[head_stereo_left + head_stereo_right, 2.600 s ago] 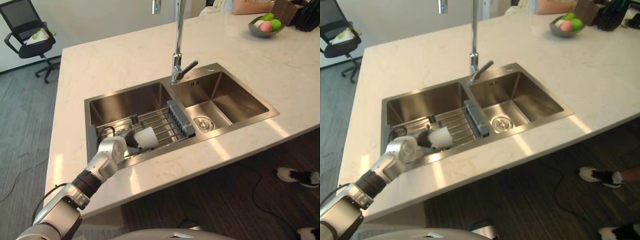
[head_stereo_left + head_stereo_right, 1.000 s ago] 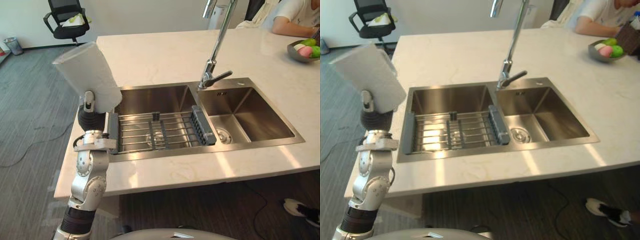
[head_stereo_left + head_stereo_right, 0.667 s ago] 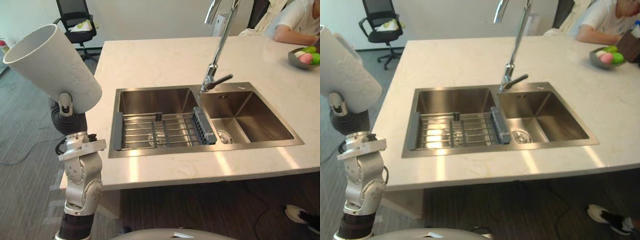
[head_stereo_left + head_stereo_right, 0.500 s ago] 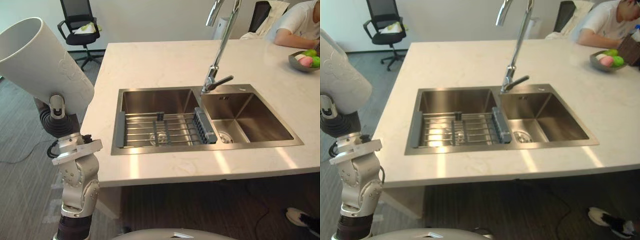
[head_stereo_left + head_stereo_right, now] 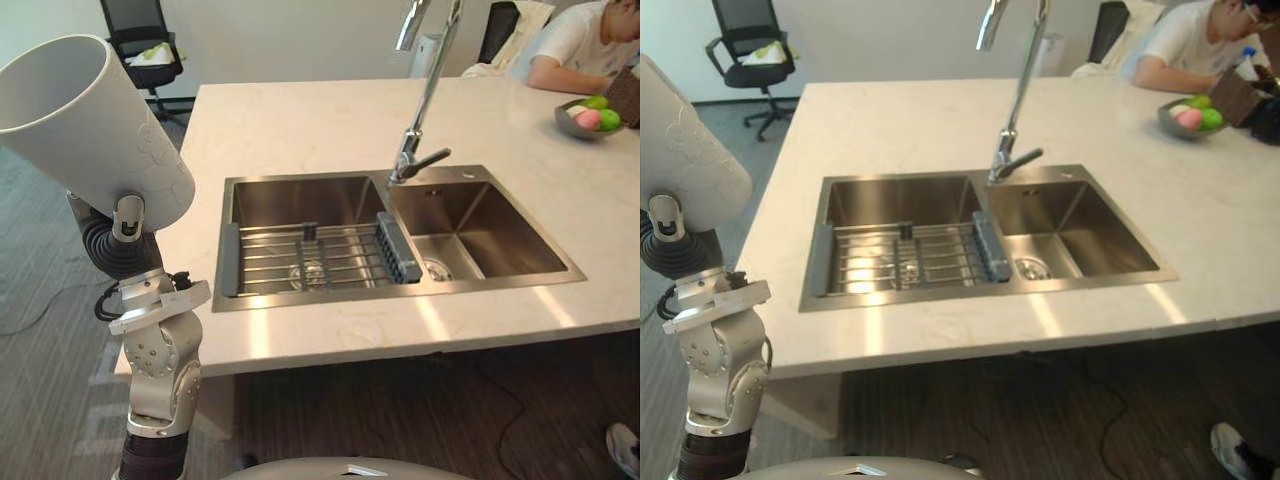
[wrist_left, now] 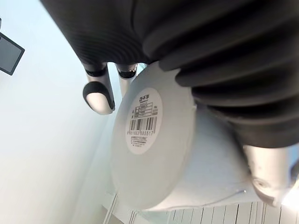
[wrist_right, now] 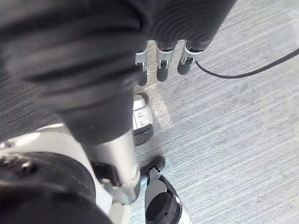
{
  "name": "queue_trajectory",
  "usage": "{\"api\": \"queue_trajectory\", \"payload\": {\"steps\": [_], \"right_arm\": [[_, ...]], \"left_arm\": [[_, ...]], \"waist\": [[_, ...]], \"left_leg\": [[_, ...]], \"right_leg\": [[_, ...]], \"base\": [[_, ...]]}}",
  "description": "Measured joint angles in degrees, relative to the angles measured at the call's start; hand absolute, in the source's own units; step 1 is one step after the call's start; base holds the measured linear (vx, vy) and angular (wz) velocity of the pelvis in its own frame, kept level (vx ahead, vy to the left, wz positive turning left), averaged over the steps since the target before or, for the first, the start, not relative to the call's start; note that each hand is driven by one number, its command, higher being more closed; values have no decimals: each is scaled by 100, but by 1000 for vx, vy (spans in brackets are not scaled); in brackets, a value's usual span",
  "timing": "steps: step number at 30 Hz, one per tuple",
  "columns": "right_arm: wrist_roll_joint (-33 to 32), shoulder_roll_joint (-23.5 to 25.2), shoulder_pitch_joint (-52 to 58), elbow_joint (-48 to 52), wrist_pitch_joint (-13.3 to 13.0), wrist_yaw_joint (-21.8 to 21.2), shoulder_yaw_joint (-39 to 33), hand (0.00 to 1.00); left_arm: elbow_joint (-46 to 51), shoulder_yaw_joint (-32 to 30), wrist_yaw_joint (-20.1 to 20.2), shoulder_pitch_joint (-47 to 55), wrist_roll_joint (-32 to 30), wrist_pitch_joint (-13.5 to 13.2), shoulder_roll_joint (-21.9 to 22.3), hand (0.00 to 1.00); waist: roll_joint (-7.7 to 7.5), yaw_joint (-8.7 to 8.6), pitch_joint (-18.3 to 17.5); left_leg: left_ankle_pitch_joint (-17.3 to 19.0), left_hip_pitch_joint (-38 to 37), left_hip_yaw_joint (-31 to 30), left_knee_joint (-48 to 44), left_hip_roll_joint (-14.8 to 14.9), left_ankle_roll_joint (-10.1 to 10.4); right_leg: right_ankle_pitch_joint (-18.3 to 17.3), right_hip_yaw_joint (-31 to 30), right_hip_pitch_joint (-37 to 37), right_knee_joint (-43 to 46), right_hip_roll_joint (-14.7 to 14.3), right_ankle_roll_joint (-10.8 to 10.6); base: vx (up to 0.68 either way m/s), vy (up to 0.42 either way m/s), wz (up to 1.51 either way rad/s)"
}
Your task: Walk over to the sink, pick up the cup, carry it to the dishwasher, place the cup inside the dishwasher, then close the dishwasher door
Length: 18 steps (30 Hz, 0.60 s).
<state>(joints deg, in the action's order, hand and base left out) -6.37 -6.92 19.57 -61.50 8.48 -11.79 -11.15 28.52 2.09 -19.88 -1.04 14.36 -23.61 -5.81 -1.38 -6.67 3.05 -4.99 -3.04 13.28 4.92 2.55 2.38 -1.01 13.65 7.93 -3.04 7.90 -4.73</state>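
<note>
- Head views: my left hand (image 5: 126, 216) is clenched round the lower wall of the tall white tapered cup (image 5: 95, 120). I hold the cup raised at nine o'clock of the double stainless-steel sink (image 5: 300, 192), outside the edge of the pale stone countertop (image 5: 300, 115). Its mouth is uppermost and leans toward ten o'clock.
- Left wrist view: my fingers (image 6: 98, 91) lie on one side of the cup and my thumb (image 6: 267, 173) on the opposite side. The flat base faces the camera and bears a round barcode sticker (image 6: 144, 122).
- Right wrist view: my right hand (image 7: 161, 63) hangs released over the grey ribbed floor (image 7: 243, 121), fingers straight, holding nothing.
- Weight and stiffness, as I judge them: the wall looks rigid, and what I see of the inside looks empty, so I expect a light load. I cannot tell ceramic from plastic, so I treat the cup as breakable.
- Surface, as I judge it: smooth and possibly wet, hence slippery. The taper helps, because the cup widens above my fingers and should wedge into the grip.
- Where to take hold: low on the wall, thumb opposing fingers. This leaves the rim free for setting the cup into the dishwasher.
- Risk: the long body above my grip acts as a lever, so a sharp swing could twist the cup loose.
</note>
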Motion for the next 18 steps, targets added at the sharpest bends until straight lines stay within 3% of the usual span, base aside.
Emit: {"api": "queue_trajectory", "payload": {"steps": [3, 4, 6, 7, 8, 9, 10, 11, 12, 13, 14, 15, 16, 17, 18], "right_arm": [[11, 4, -214, -332, -156, 26, -284, 0], [11, -21, -409, -383, -192, 48, -380, 0], [42, -126, -636, -493, -257, 50, -520, 0], [186, -270, -792, -613, -335, 71, -555, 0], [203, -292, -849, -706, -366, 79, -624, 0], [205, -292, -903, -845, -354, 151, -865, 0], [166, -310, -949, -923, -363, 207, -1008, 0], [108, -366, -991, -846, -355, 243, -1034, 0], [74, -430, -949, -672, -287, 241, -944, 0], [60, -454, -903, -655, -269, 231, -931, 0], [5, -510, -815, -596, -210, 197, -965, 0], [-1, -626, -707, -442, -175, 170, -1000, 0], [1, -660, -633, -314, -175, 94, -1016, 0], [0, -689, -438, -178, -166, -23, -1055, 0], [3, -587, -475, -254, -126, 9, -1213, 0]], "left_arm": [[2, -96, -23, 171, -25, 227, 55, 100], [15, -347, -93, 245, -109, 393, 98, 100], [33, -647, -209, 471, -118, 462, 145, 100], [30, -841, -299, 680, -117, 478, 194, 100], [19, -910, -342, 737, -115, 483, 186, 100], [26, -1046, -353, 762, -96, 490, 194, 100], [56, -1089, -353, 765, -90, 489, 187, 100], [104, -1189, -336, 743, -78, 462, 163, 100], [136, -1220, -229, 742, -46, 439, 162, 100], [158, -1218, -171, 744, -47, 439, 166, 100], [250, -1088, -50, 765, -50, 439, 205, 100], [321, -987, 102, 773, -63, 437, 331, 100], [335, -946, 174, 771, -69, 437, 384, 100], [330, -820, 273, 708, -44, 439, 417, 100], [309, -881, 391, 715, 47, 385, 541, 100]], "waist": [[29, 173, 84], [87, 344, 321], [177, 552, 542], [342, 754, 689], [361, 837, 729], [295, 979, 777], [262, 1030, 805], [245, 1058, 800], [204, 1049, 817], [241, 1037, 794], [356, 980, 703], [593, 926, 565], [686, 877, 557], [604, 797, 596], [678, 694, 562]], "left_leg": [[6, 451, -554, -521, -18, 21], [16, 824, -975, -1057, -33, 83], [-38, 1040, -1327, -1282, -51, 185], [-245, 1244, -1441, -1308, -11, 483], [-522, 1358, -1475, -1160, -93, 786], [-756, 1433, -1022, -1011, -80, 733], [-204, 1614, -518, -1746, -28, -99], [691, 1645, 282, -3087, 102, -843], [1211, 1326, 780, -3883, 332, -763], [1376, 1153, 906, -4114, 480, -670], [1493, 802, 949, -4424, 847, -520], [1074, 567, 1039, -4502, 1388, -492], [1073, 556, 1081, -4459, 1505, -407], [985, 658, 1544, -4418, 1331, -817], [1117, 529, 1589, -3692, 1282, -1124]], "right_leg": [[-144, 433, 41, 362, -16, 14], [-307, 777, 17, 686, -15, 94], [-491, 1092, 45, 851, -62, 113], [-602, 1269, -3, 1006, -199, 231], [-661, 1314, -69, 1009, -207, 290], [-632, 1892, -140, 1003, -63, 380], [-644, 2130, -172, 1073, -1, 407], [-651, 2505, -163, 1165, 191, 426], [-611, 2799, -101, 1198, 335, 419], [-596, 2982, -63, 1211, 389, 406], [-595, 3370, -48, 1300, 474, 404], [-646, 3753, -98, 1581, 540, 449], [-725, 3899, -143, 1864, 713, 484], [-832, 3980, -244, 2441, 1102, 589], [-1044, 3955, -338, 2045, 699, 417]], "base": [[36, -52, 99], [-26, -75, 170], [-135, -85, 143], [-222, -114, 144], [-292, -77, 183], [-238, -33, 158], [-243, -64, 186], [-195, -90, 166], [-187, -81, 162], [-178, -14, 163], [-141, 68, 180], [-104, 103, 193], [-69, 195, 214], [-73, 204, 222], [-206, 170, 210]]}}
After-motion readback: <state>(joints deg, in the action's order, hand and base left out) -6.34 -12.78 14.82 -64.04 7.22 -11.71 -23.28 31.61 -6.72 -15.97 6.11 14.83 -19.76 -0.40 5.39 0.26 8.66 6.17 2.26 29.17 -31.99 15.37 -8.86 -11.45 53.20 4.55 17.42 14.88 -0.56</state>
